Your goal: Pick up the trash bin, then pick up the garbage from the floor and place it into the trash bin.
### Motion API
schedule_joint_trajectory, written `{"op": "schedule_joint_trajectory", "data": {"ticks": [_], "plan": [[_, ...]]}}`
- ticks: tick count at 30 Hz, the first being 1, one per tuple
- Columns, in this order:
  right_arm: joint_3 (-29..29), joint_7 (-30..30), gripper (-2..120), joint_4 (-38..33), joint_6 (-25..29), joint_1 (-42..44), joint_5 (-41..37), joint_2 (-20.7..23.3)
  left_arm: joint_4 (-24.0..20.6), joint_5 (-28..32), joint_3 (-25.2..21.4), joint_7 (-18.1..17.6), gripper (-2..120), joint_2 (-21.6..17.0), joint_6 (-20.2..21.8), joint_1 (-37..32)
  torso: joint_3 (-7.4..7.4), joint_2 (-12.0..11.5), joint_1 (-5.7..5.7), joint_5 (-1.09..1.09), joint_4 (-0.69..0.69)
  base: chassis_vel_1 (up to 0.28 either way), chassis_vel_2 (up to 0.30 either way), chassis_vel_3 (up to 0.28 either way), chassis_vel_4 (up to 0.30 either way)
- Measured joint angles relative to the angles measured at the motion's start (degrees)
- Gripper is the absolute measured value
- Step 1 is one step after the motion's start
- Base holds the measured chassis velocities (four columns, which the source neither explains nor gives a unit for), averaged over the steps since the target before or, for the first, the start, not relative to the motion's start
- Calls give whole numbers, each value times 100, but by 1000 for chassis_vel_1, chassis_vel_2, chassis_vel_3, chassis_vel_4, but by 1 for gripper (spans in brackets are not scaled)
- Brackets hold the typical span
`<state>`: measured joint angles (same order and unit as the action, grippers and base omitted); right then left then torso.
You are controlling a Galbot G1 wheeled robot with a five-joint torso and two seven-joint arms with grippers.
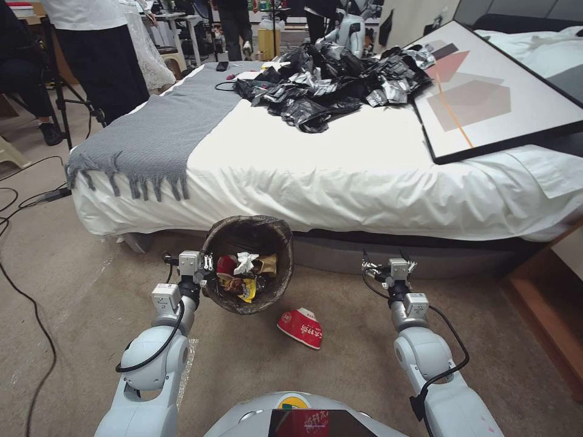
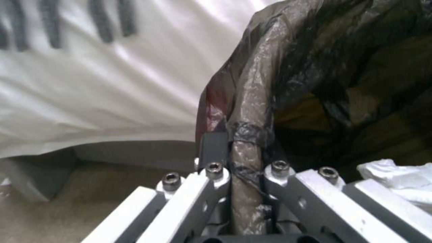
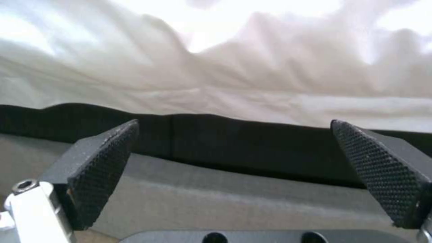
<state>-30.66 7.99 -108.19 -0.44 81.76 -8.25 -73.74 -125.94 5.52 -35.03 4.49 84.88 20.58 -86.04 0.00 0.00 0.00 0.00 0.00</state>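
Note:
The trash bin [image 1: 276, 243], lined with a dark brown bag, hangs tilted above the carpet in front of the bed, its mouth facing me. My left gripper [image 1: 205, 271] is shut on its rim [image 2: 245, 148]. Inside lie several pieces of garbage [image 1: 246, 273]: a crumpled white piece, red and yellow wrappers, brown paper. A red-and-white packet [image 1: 300, 328] lies on the floor just right of the bin and nearer to me. My right gripper [image 1: 388, 258] hovers open to the right, near the bed base, with nothing between its fingers [image 3: 103, 168].
A bed [image 1: 340, 176] with white sheet and grey throw [image 1: 158, 133] fills the space ahead; glossy black bags [image 1: 328, 85] and a framed picture [image 1: 492, 91] lie on it. Cables [image 1: 24, 200] run over the carpet at left. A wooden edge [image 1: 546, 309] stands at right. People stand behind the bed.

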Motion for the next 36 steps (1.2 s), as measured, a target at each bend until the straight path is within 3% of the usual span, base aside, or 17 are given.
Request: {"op": "schedule_joint_trajectory", "data": {"ticks": [32,36], "plan": [[29,-15,100,114,-27,-91,-29,-3,125,-50,-32,10,2,37,-107,22,0,0,0,0,1,56,64,59,58],[81,1,100,111,-232,-126,-27,54,138,-82,-39,16,2,37,-139,18,0,0,0,0,0,14,8,14,18]]}}
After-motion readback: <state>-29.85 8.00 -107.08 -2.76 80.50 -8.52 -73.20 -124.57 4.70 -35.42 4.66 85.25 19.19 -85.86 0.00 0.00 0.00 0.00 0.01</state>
